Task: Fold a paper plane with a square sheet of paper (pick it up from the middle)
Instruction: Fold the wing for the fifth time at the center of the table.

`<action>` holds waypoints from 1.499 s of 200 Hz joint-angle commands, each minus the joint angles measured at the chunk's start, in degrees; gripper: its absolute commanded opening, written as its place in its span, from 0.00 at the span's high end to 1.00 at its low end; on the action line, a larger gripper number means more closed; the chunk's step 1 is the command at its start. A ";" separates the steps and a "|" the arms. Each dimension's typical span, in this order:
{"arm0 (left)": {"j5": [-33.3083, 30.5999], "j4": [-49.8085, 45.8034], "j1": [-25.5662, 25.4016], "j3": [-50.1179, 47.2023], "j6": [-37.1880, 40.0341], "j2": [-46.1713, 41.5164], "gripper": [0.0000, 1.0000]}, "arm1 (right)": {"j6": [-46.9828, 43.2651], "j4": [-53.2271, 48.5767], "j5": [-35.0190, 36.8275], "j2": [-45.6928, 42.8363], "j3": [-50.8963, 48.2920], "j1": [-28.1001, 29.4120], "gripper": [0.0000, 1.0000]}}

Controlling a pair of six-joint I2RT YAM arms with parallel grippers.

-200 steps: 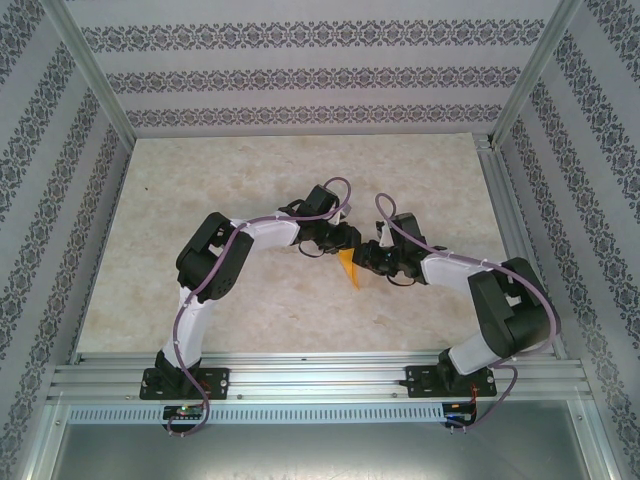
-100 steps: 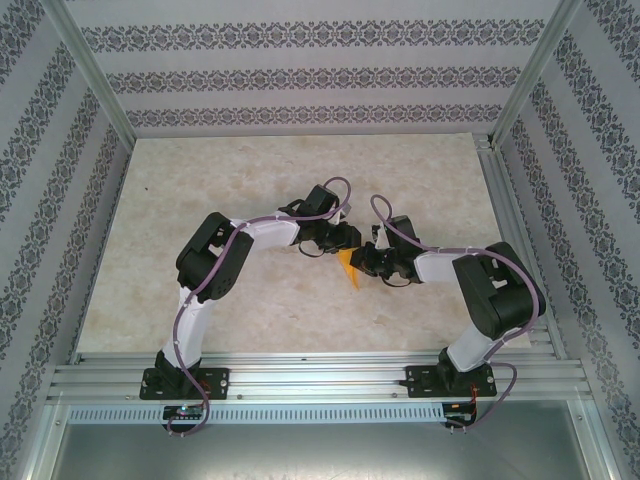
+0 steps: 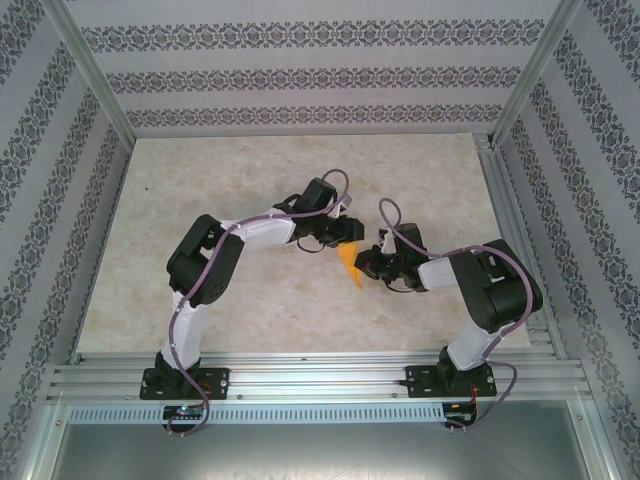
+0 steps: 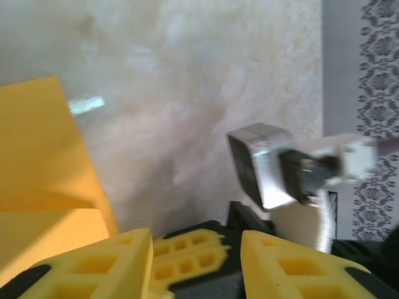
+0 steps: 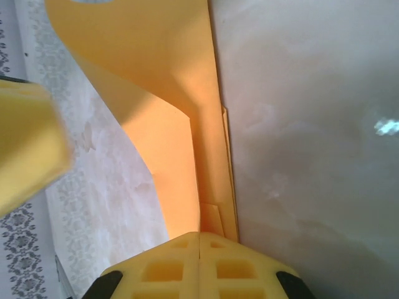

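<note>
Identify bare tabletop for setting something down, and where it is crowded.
Free: the table's far strip below the back wall, and the patch left of the left arm. Crowded: the centre, where both arms meet at the paper.

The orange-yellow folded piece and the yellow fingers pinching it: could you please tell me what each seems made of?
Folded piece: thin matte paper, judging by its sharp creases and soft curl. Fingers: probably matte plastic, moulded or printed, given the grid-like recesses.
</note>
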 commanded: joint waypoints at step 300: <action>-1.52 5.31 1.15 -1.42 -1.91 1.06 0.67 | -8.27 -11.69 3.49 -2.99 4.69 2.60 0.91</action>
